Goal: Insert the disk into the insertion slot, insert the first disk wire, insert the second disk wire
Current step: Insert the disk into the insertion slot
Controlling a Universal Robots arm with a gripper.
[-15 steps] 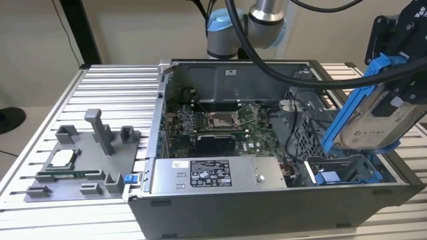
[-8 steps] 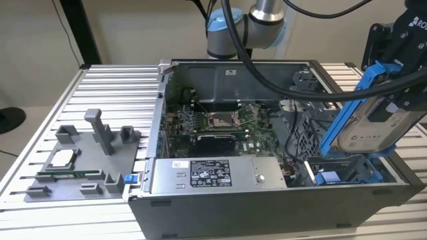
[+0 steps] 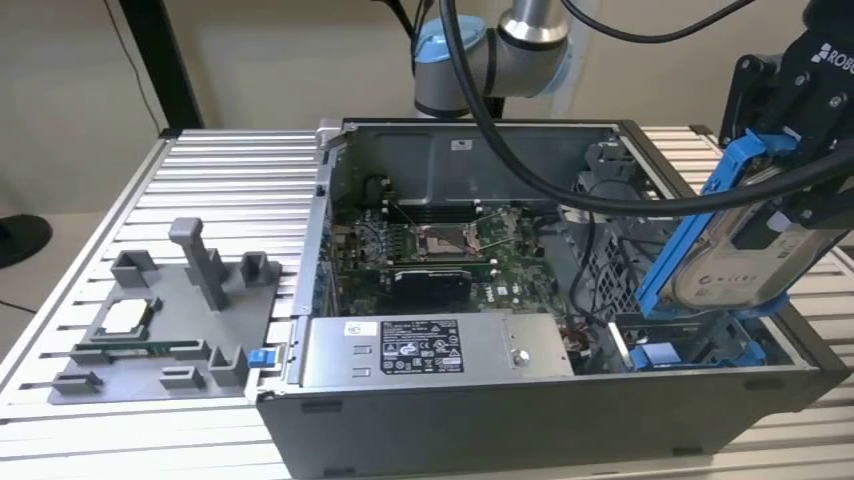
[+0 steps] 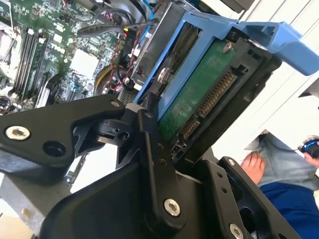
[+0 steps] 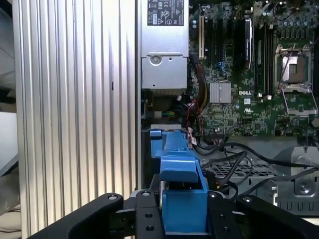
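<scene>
In the exterior view my gripper (image 3: 781,185) is closed on the disk (image 3: 727,250), fingers clamped across its blue carrier frame. I hold it tilted, label side facing the camera, in the air above the end of the open computer case (image 3: 534,420) on the exterior view's right. The insertion slot (image 3: 687,348), with its blue plastic parts, lies just beneath the disk's low end in the case's near corner on that side; the disk is not in it. The power-supply box (image 3: 427,350) runs along the case's near edge, the motherboard (image 3: 441,250) behind it, and a grey fixture tray (image 3: 160,320) sits at the bench's (image 3: 227,180) edge on the exterior view's left. In the second wrist view my black fingers (image 4: 149,129) grip the disk (image 4: 199,99), whose green circuit board and connector row face the camera; a person's hand (image 4: 253,164) rests beyond. In the first wrist view the disk's (image 5: 182,189) blue edge stands between my fingers (image 5: 144,216), above the case near the bench (image 5: 75,99).
</scene>
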